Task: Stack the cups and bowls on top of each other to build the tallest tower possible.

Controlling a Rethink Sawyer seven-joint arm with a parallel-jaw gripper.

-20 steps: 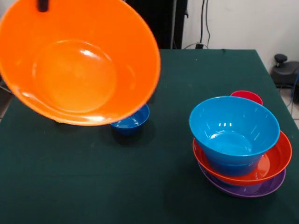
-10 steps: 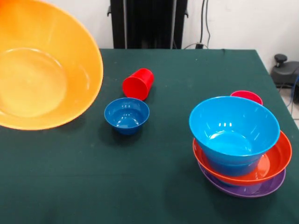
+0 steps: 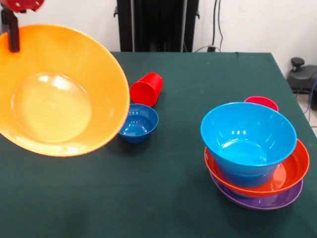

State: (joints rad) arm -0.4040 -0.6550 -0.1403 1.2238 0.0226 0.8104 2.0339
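Claw [image 3: 11, 37] grips the orange bowl [image 3: 59, 94], now swung rightward, hiding part of the small blue bowl [image 3: 141, 121].

The gripper [image 3: 13, 35] is seen only in part at the upper left corner: a red housing with one dark finger [image 3: 13, 37] directed straight down from it.
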